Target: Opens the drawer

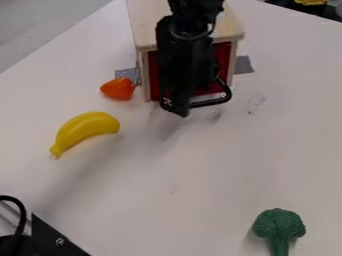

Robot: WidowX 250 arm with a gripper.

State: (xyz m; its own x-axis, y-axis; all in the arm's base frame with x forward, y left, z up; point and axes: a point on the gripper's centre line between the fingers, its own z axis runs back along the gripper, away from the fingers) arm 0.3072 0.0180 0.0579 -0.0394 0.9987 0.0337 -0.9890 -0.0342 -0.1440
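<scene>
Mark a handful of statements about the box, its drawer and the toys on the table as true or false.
1. The gripper hangs at the red drawer front. True.
2. The drawer handle is white. False: it is black.
3. The yellow banana lies nearer the box than the green broccoli does. True.
4. The orange toy lies on top of the box. False: it lies on the table, just left of the box in the view.
5. The banana and the broccoli touch each other. False: they lie well apart, with bare table between them.
6. Grey tape shows beside the box. True.
</scene>
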